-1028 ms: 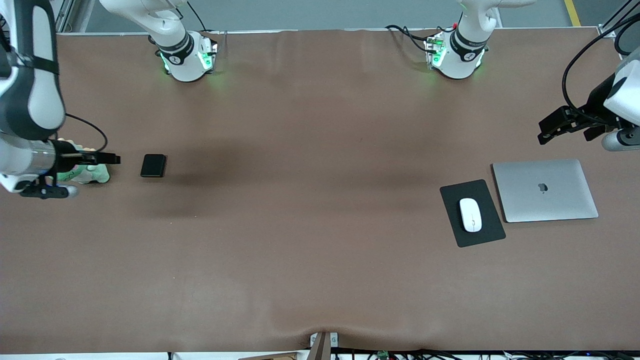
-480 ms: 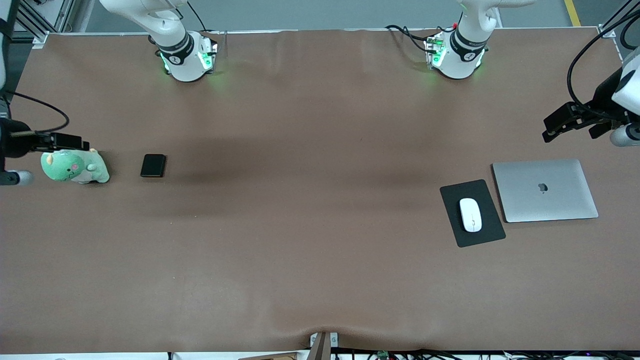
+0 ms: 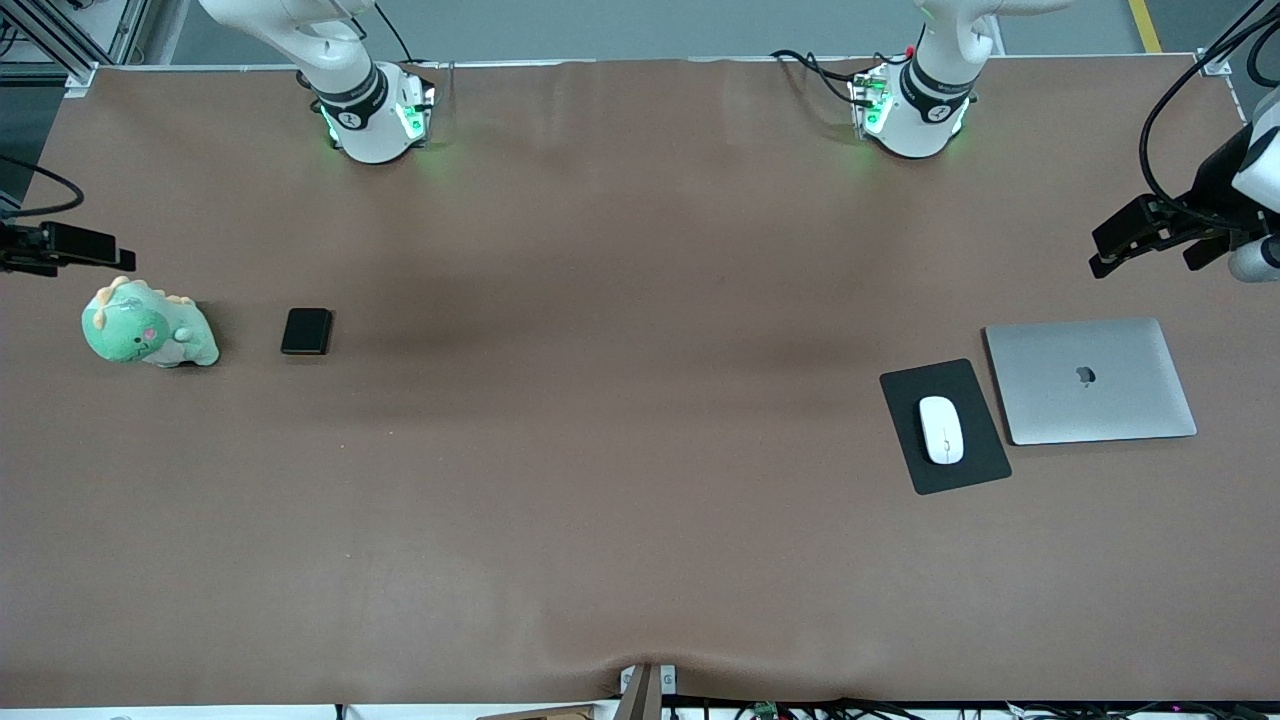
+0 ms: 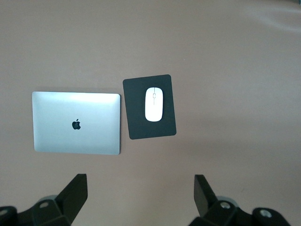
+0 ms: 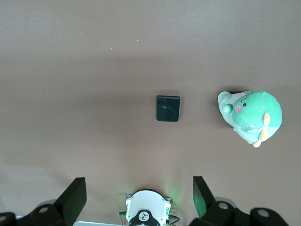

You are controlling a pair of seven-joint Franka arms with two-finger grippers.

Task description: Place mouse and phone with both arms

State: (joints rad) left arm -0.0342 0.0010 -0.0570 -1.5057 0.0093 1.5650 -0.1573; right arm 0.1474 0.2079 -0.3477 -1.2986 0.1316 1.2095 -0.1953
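Our left gripper (image 4: 138,195) hangs high over the table's left-arm end with its fingers spread wide and holding nothing; below it the mouse (image 3: 941,430) lies on the mouse pad (image 3: 945,427), just beside the closed laptop (image 3: 1090,380). Our right gripper (image 5: 136,197) is likewise apart and empty, up over the right-arm end, with the phone (image 3: 306,331) lying flat on the table below it, near a green plush toy (image 3: 147,332).

Judging by this, both items look set down, and we judge the step is backing clear. To do that well we keep the fingers open and stay high, well off the laptop and toy.

In the front view, both grippers are cut off at the picture's edges, and no marked target for the phone shows.
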